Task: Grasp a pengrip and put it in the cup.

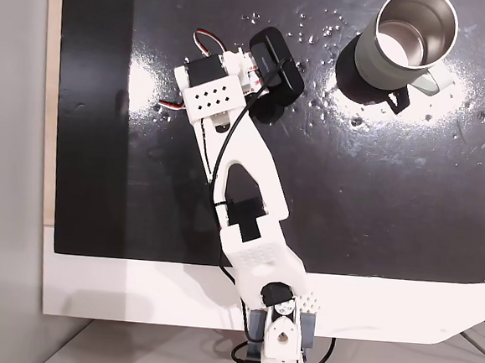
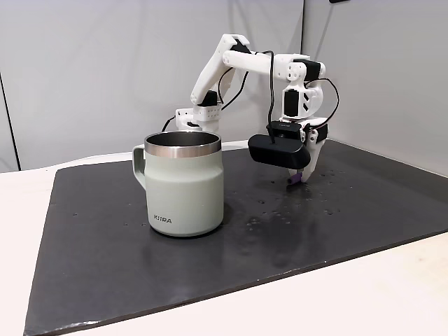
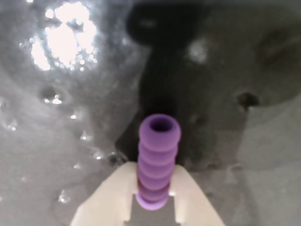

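Note:
The lilac ribbed pengrip [image 3: 158, 155] stands on end between my white fingertips [image 3: 120, 188], its hollow end facing my wrist camera. My gripper [image 3: 154, 181] is shut on it. From the side, the gripper [image 2: 299, 175] hangs low over the black mat with the pengrip [image 2: 297, 180] poking out below; I cannot tell whether it touches the mat. The grey-green cup [image 2: 183, 183] with its steel inside stands upright to the left and nearer the camera. From above, the cup [image 1: 413, 39] sits at the mat's top right corner, handle toward the lower right.
The black mat [image 1: 392, 202] is wet, with droplets and bright glare spots [image 3: 63, 40]. A black wrist camera [image 1: 277, 62] covers the gripper from above. The white table edge [image 1: 133, 291] and the arm's base [image 1: 276, 336] lie at the bottom.

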`<state>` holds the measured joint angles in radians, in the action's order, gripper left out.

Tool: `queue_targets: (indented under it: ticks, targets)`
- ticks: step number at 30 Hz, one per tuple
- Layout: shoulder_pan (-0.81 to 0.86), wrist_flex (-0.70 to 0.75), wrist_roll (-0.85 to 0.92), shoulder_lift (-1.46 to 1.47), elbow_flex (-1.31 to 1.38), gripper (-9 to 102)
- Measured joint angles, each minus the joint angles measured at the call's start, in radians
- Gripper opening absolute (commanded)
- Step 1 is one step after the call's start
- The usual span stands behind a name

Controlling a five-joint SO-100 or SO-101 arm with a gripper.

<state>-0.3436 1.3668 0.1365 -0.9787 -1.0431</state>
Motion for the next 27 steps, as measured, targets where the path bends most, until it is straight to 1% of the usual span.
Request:
queue_targets:
  ticks: [7, 14, 17, 22, 27]
  targets:
    - [0.021, 0.072, -0.031, 0.003, 0.094, 0]
    - [0.025, 0.259, -0.087, -0.014, 0.376, 0]
    - [0.046, 0.305, -0.092, -0.091, 0.439, 0]
    - [0.129, 0.354, -0.092, -0.238, 0.446, 0]
    - [0.284, 0.383, -0.084, -0.345, 0.446, 0]
